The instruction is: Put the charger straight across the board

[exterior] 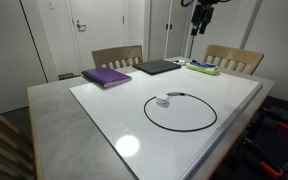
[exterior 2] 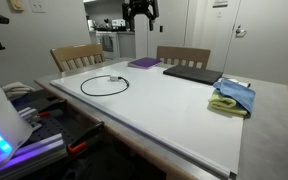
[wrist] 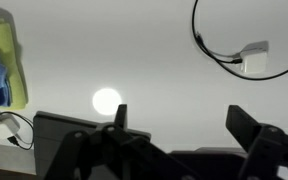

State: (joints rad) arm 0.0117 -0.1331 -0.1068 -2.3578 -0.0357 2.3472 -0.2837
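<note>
Grey matte tabletop (exterior: 49,120) carries the large glossy white rectangular board (exterior: 114,115), which mirrors a ceiling lamp. At the board's far edge lie a dark flat laptop (exterior: 156,67), a purple book (exterior: 106,76) and soft crumpled yellow-green and blue cloths (exterior 2: 232,97). The charger (exterior: 163,100), a thin black cable curled into a round loop with a small white plug block (wrist: 252,58), rests mid-board. Well above, the black gripper (wrist: 179,118) hangs with fingers (wrist: 118,118) spread wide, holding nothing.
</note>
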